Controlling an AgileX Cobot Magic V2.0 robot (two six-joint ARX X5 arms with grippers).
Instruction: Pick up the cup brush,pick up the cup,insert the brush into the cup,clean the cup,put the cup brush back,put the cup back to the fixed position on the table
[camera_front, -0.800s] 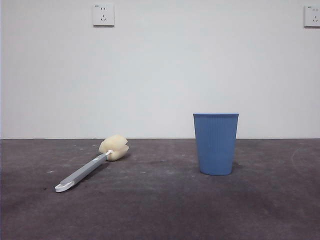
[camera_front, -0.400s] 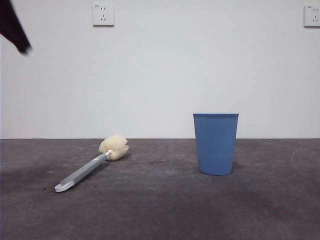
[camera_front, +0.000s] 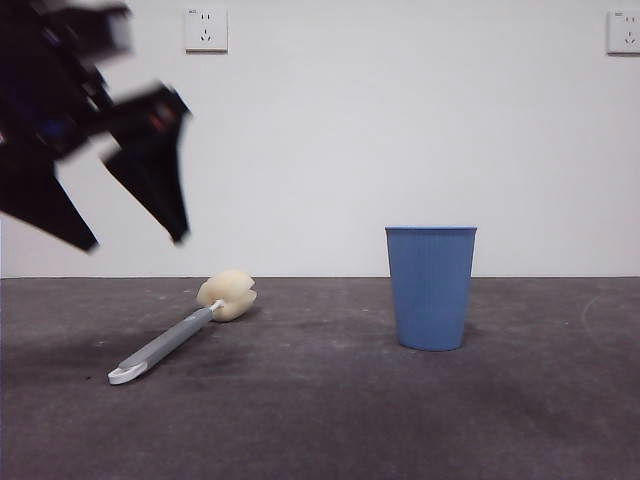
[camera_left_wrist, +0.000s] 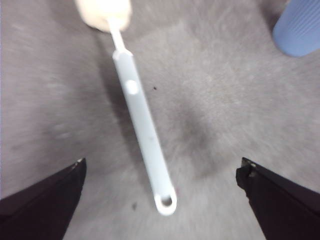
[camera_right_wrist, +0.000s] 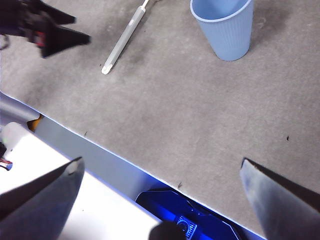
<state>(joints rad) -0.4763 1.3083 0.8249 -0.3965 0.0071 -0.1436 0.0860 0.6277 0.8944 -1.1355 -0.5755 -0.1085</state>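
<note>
The cup brush (camera_front: 165, 344) lies flat on the table (camera_front: 320, 420) at the left, with its pale yellow sponge head (camera_front: 228, 295) pointing to the back. The blue cup (camera_front: 431, 288) stands upright to the right of it. My left gripper (camera_front: 135, 240) is open, blurred, and hangs above the brush's handle end. In the left wrist view the handle (camera_left_wrist: 142, 125) lies between the open jaws of the left gripper (camera_left_wrist: 161, 167), well below them, and the cup (camera_left_wrist: 300, 27) is at a corner. My right gripper (camera_right_wrist: 160, 165) is open and empty, high over the table's front edge, far from the cup (camera_right_wrist: 227, 30) and brush (camera_right_wrist: 122, 42).
A white wall with two sockets (camera_front: 206, 30) stands behind the table. The right wrist view shows the table's front edge (camera_right_wrist: 100, 150), a white surface and a blue-lit device (camera_right_wrist: 185, 220) beyond it, and the left gripper (camera_right_wrist: 50, 32) near the brush.
The left arm has come down from the top left corner and now hangs large above the brush handle. The brush and cup have not moved.
</note>
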